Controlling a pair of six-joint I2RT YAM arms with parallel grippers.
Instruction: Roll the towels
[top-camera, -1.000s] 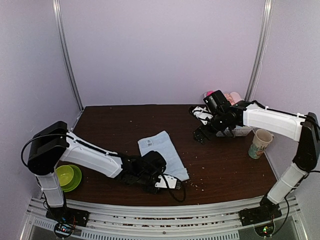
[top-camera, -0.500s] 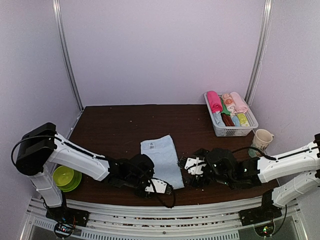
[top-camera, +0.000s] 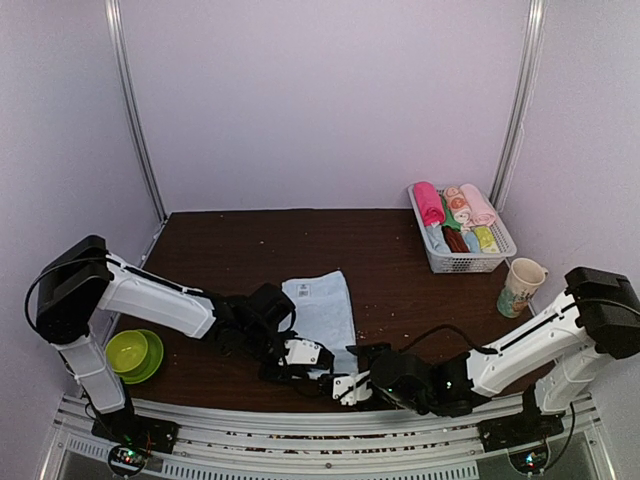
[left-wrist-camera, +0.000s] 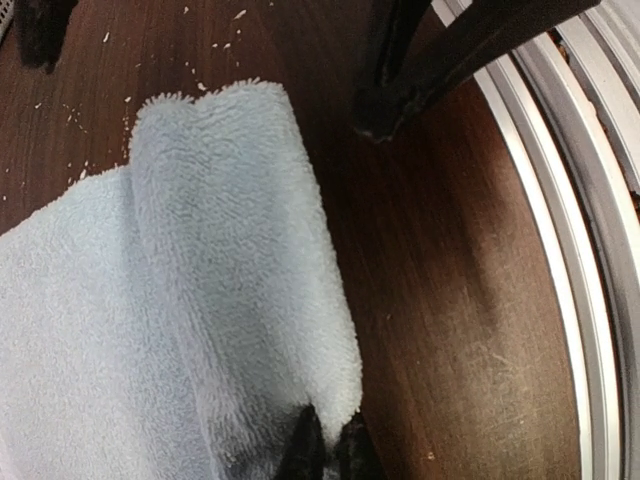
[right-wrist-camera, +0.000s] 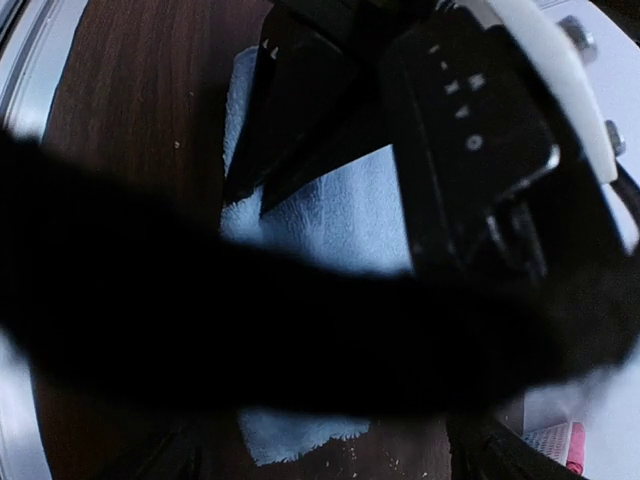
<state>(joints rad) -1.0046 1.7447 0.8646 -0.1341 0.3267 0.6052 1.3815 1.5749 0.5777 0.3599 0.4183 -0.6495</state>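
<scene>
We see the pale blue towel (top-camera: 325, 305) lying on the surface (top-camera: 230, 250), its near edge turned over in a soft fold. The left hand (left-wrist-camera: 328, 452) is pressed together, pinching that fold, while the right hand (top-camera: 345, 386), just beside the towel's near right corner, stands spread. The pink towel (top-camera: 428, 203) lies rolled in the basket (top-camera: 470, 264) at the far right.

the pale blue towel (top-camera: 328, 305) lies mostly flat on the dark table (top-camera: 230, 250), its white tag (top-camera: 303, 291) near the far edge and its near edge turned over in a soft fold. the pink towel (top-camera: 428, 203) sits rolled in the basket (top-camera: 468, 265) at the far right.
</scene>
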